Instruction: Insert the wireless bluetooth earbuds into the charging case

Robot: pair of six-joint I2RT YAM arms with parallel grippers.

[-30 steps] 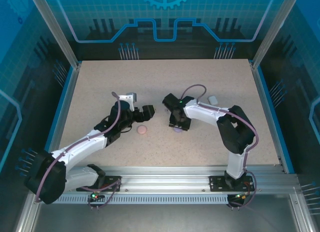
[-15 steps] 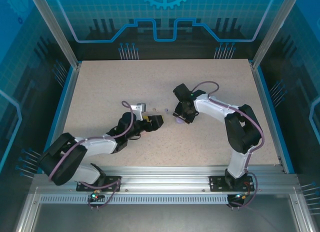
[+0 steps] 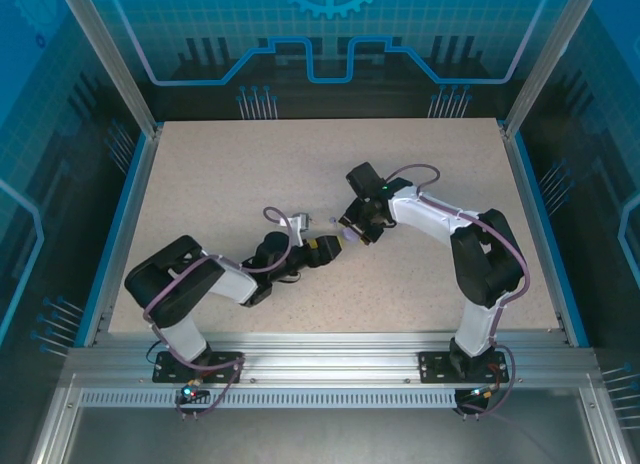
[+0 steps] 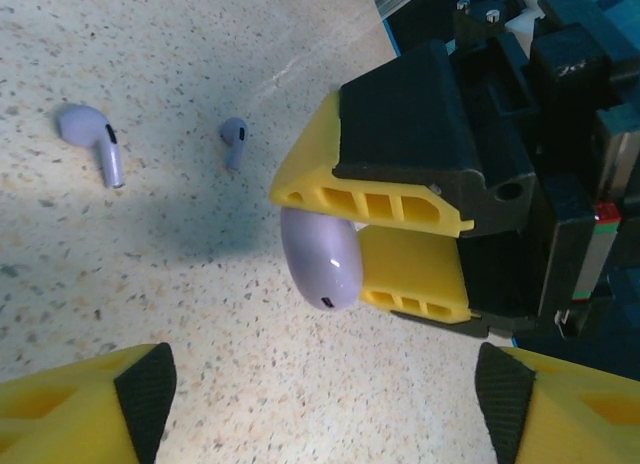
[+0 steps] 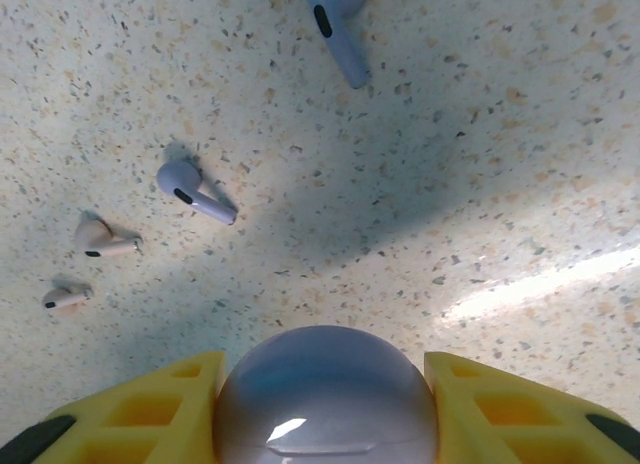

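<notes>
The left arm has folded in and swung its pincer (image 4: 322,386) across to face the right pincer (image 5: 324,409); the right arm has barely shifted; speckled beige desk (image 3: 200,184), blue panelled walls (image 3: 330,34) all round. The left pincer's jaws stand spread, nothing between them; the right pincer pinches a lilac case (image 4: 322,256) over the desk, long axis slanting out from its fingers, seemingly closed, inside hidden. From the right wrist, the near purple earbud (image 5: 192,189) lies flat, stem down-right; the far purple earbud (image 5: 337,19) likewise; two pink earbuds (image 5: 98,236) lie leftward.
</notes>
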